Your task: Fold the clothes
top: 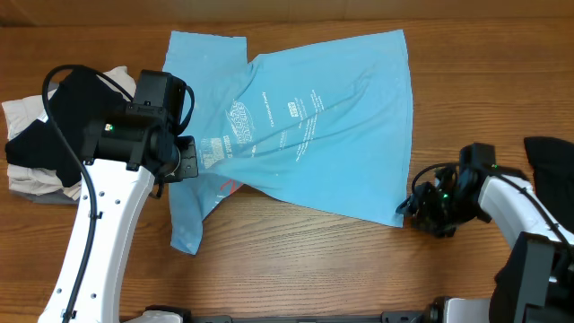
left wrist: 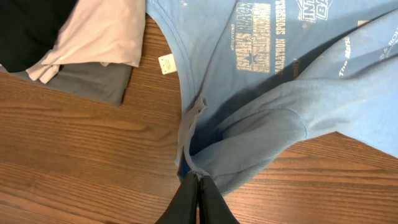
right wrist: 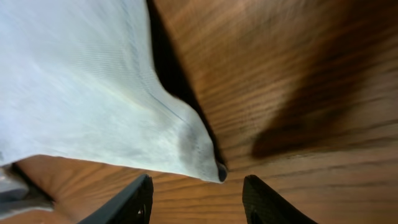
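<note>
The T-shirt (top: 350, 152) is sky-blue with white lettering (top: 269, 117) and a small red-orange mark (top: 226, 187). The garments (top: 36, 144) are black, white and grey, and the tabletop (top: 296, 260) is brown wood-grain.

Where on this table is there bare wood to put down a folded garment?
Bare table: the near strip below the T-shirt; the far right corner beside it; the far left corner above the pile. Crowded: the left gripper next to the pile, the right gripper at the shirt's corner.
</note>
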Robot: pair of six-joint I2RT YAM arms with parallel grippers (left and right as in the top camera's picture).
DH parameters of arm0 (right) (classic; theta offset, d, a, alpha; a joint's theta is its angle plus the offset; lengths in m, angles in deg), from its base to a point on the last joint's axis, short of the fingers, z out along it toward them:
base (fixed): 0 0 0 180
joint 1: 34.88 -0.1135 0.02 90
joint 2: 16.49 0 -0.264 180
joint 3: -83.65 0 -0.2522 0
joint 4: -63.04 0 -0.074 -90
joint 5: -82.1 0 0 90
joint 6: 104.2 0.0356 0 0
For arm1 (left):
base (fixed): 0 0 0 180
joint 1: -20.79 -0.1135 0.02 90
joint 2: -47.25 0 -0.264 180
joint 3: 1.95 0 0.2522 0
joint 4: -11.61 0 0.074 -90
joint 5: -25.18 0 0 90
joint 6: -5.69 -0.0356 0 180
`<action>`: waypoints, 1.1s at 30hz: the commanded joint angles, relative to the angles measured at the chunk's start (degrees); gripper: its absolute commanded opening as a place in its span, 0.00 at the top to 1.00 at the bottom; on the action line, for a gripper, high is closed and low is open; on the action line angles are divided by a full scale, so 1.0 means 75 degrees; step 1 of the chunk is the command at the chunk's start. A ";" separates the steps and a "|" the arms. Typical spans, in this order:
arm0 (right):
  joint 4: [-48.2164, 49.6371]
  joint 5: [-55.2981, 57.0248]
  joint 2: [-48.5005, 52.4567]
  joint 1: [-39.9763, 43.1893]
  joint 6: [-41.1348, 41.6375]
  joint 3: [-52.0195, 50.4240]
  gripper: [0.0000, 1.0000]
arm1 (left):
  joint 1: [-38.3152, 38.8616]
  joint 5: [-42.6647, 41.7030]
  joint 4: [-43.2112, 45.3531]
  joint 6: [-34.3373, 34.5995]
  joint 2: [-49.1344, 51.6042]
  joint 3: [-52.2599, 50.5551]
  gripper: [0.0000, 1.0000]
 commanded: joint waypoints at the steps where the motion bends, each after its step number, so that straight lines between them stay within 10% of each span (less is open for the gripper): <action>1: 0.0318 -0.0516 0.0035 -0.0064 -0.0093 -0.0510 0.49 | -0.0041 -0.0058 0.0006 -0.0119 -0.0076 0.0163 0.96; 15: 0.1341 -0.0425 0.0035 -0.0064 0.0309 -0.0927 0.66 | -0.0041 -0.0061 -0.0006 -0.0119 -0.0076 0.0163 0.96; 21: 0.1568 0.0172 0.0035 -0.0055 0.0539 -0.0901 0.96 | -0.0038 -0.0058 0.0000 -0.0119 -0.0076 0.0163 0.96; 33: 0.0254 0.1230 -0.0752 0.1571 0.0513 0.1215 0.96 | -0.0035 -0.0466 -0.0134 -0.0527 -0.0076 0.0163 0.96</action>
